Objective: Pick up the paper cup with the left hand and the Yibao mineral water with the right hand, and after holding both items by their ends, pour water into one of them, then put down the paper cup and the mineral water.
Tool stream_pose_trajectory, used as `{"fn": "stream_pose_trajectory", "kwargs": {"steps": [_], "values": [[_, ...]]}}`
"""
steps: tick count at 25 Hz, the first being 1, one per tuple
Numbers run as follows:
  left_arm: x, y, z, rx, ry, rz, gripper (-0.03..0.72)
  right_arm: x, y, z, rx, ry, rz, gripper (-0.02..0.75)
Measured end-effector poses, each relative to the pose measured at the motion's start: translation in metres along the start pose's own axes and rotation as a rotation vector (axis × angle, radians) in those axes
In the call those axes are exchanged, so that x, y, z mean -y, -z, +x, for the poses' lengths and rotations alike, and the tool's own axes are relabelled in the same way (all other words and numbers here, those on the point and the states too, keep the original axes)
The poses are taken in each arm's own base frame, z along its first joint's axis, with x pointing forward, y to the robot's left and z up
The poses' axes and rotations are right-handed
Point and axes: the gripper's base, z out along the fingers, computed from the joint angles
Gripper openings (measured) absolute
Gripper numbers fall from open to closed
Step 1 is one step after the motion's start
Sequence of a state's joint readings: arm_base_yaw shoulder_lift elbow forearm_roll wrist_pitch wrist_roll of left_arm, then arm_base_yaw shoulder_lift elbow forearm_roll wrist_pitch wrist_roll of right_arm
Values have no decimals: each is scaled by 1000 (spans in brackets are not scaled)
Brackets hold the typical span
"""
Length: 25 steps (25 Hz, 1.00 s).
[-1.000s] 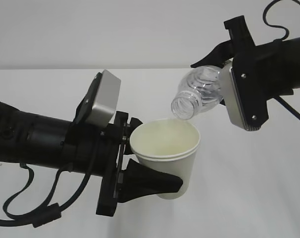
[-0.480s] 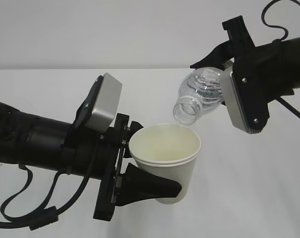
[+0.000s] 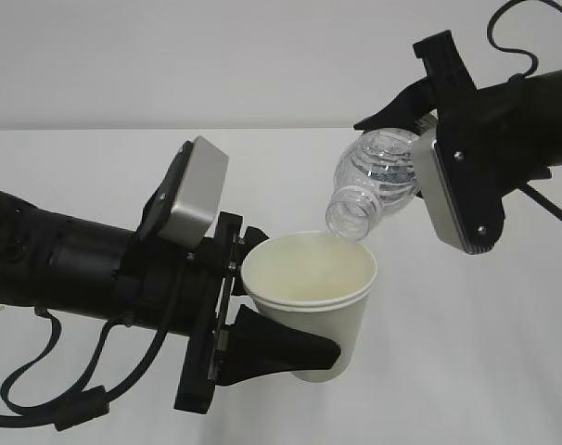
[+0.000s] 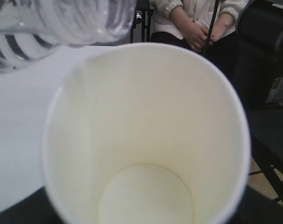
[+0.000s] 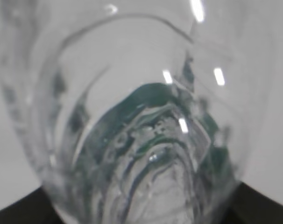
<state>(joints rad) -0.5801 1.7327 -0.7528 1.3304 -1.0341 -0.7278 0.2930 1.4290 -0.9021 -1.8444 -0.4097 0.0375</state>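
My left gripper (image 3: 262, 306) is shut on the base of the white paper cup (image 3: 320, 311) and holds it upright in the air at the centre. The cup fills the left wrist view (image 4: 146, 140), its cream inside looking dry. My right gripper (image 3: 420, 130) is shut on the clear Yibao mineral water bottle (image 3: 378, 176), which is tilted mouth-down with its open neck just above the cup's far rim. The bottle's shoulder shows at the top left of the left wrist view (image 4: 62, 21). The bottle fills the right wrist view (image 5: 141, 130); its green label shows through the plastic.
A white table (image 3: 485, 352) lies below both arms. A seated person (image 4: 193, 23) and a dark chair (image 4: 267, 93) show behind the cup in the left wrist view.
The cup has dropped slightly and shifted a little. The bottle has tipped further, its neck now closer to the cup's rim.
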Motion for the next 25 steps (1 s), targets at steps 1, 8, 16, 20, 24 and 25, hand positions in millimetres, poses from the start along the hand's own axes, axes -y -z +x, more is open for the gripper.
{"fn": "stream_pose_trajectory", "kwargs": {"steps": [1,8,16,20,24,25], "values": [[0,0,0,0,0,0,434,0,0,0,0,2,0,430],[0,0,0,0,0,0,433,1,0,0,-1,22,2,430],[0,0,0,0,0,0,433,1,0,0,1,33,3,430],[0,0,0,0,0,0,433,4,1,0,5,42,11,430],[0,0,0,0,0,0,433,8,1,0,13,47,22,430],[0,0,0,0,0,0,433,9,1,0,13,48,23,430]]}}
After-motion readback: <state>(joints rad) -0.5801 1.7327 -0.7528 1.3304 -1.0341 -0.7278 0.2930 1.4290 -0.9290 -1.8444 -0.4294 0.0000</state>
